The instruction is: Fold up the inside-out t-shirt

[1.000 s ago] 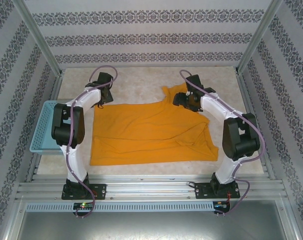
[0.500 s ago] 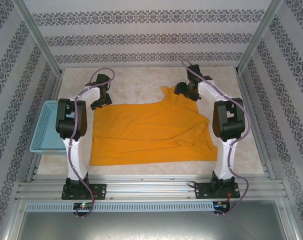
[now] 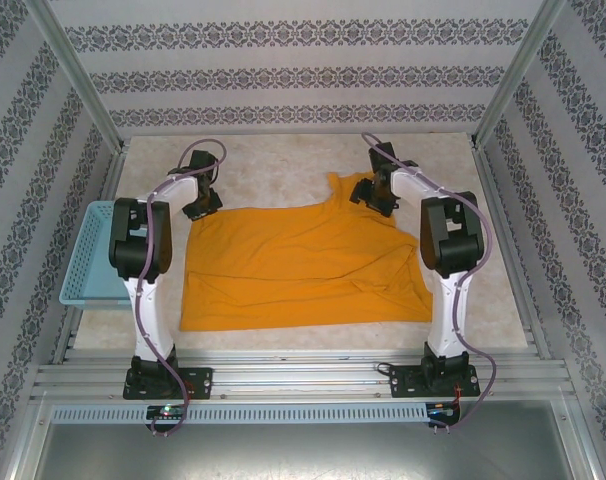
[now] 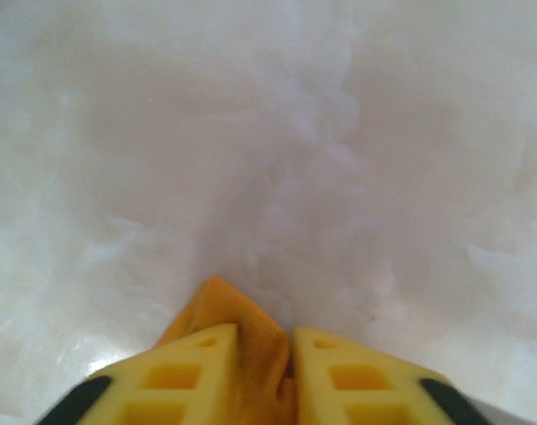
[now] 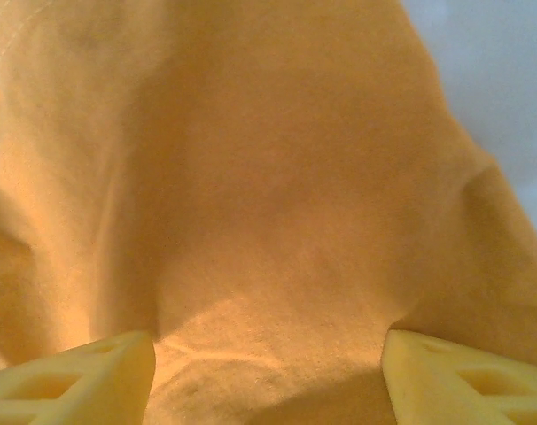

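Left gripper (image 4: pixel 291 343) has closed on one t-shirt (image 3: pixel 303 265) corner — right gripper (image 5: pixel 268 356) gapes.

- The left gripper (image 4: pixel 267 343) has dropped onto the far left corner of the inside-out t-shirt (image 3: pixel 303 265), and its jaws, wide apart before, now pinch that corner
- The right gripper (image 5: pixel 268 347) has narrowed slightly over the cloth, and its arm's elbow has drawn inward
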